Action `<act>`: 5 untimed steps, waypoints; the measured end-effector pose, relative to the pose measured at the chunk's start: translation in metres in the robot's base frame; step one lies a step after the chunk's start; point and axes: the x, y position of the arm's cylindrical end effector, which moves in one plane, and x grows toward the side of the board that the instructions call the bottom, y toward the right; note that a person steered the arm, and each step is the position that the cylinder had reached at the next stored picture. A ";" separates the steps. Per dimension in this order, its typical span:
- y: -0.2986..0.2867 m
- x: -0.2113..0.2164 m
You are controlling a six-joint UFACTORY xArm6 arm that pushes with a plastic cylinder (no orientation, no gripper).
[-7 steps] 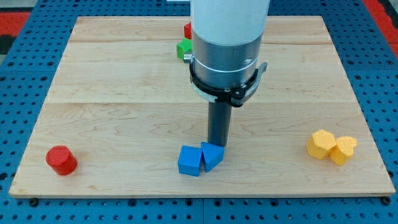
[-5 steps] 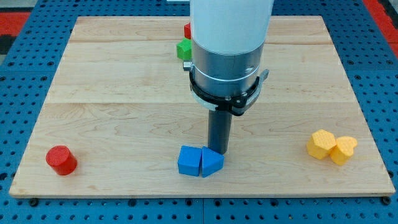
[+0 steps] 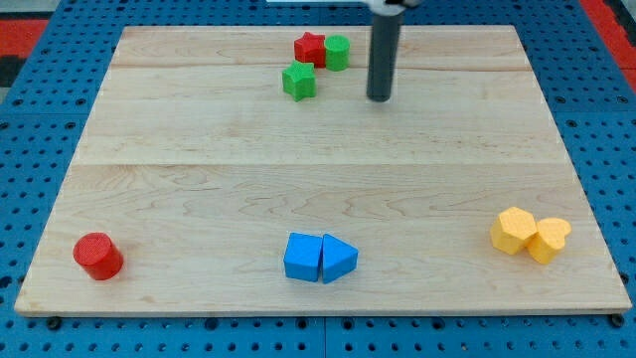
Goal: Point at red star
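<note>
The red star (image 3: pixel 309 48) lies near the view's top, a little left of centre. A green round block (image 3: pixel 337 52) touches its right side, and a green star (image 3: pixel 298 81) sits just below and left of it. My tip (image 3: pixel 379 98) is moving just over the board, to the right of this group, about a block's width right of and slightly below the green round block, clear of all blocks.
A red cylinder (image 3: pixel 97 256) stands at the bottom left. A blue cube (image 3: pixel 303 258) and a blue triangular block (image 3: pixel 338 260) touch at the bottom centre. Two yellow blocks (image 3: pixel 530 236) touch at the bottom right. The wooden board (image 3: pixel 199 169) ends on a blue pegboard.
The arm has moved from the blue blocks at the bottom centre up to the top, right of the red and green group. The blue blocks stay where they were left.
</note>
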 end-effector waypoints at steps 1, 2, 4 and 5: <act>0.020 -0.054; 0.019 -0.107; -0.067 -0.102; -0.101 -0.098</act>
